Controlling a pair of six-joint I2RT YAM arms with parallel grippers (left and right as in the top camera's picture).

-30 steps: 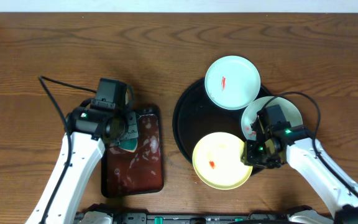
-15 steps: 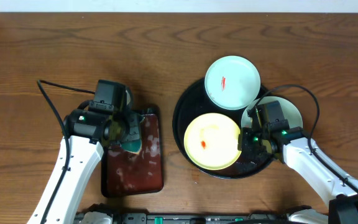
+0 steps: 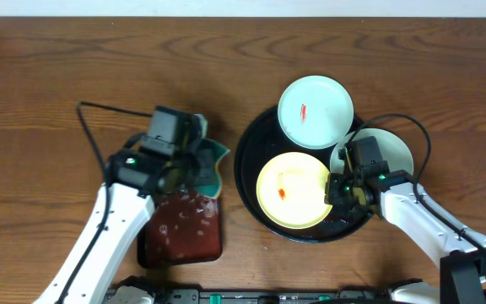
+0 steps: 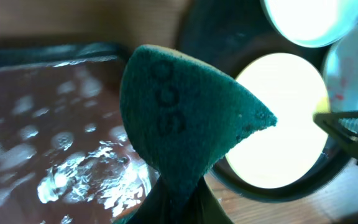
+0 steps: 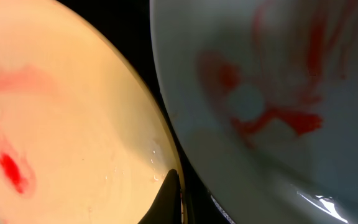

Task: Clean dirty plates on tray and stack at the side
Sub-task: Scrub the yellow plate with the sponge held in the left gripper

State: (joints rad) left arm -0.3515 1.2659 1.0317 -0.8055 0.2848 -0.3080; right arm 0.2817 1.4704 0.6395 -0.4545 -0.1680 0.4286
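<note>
On the black tray [image 3: 250, 162], the right gripper [image 3: 337, 192] is pinched shut on the rim of the yellow plate [image 3: 292, 192]. The left gripper [image 4: 173, 202] clamps a green sponge [image 4: 185, 118].

Robotics lab bench, wooden table [image 3: 49, 59], two cabled robot arms [image 3: 104, 228]

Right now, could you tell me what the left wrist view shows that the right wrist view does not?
Only the left wrist view shows the green sponge pinched in the left tool, the wet brown tray and the far mint plate. Only the right wrist view shows the red smears close up. Both share the yellow plate, the right-hand mint plate and part of the black tray.
</note>
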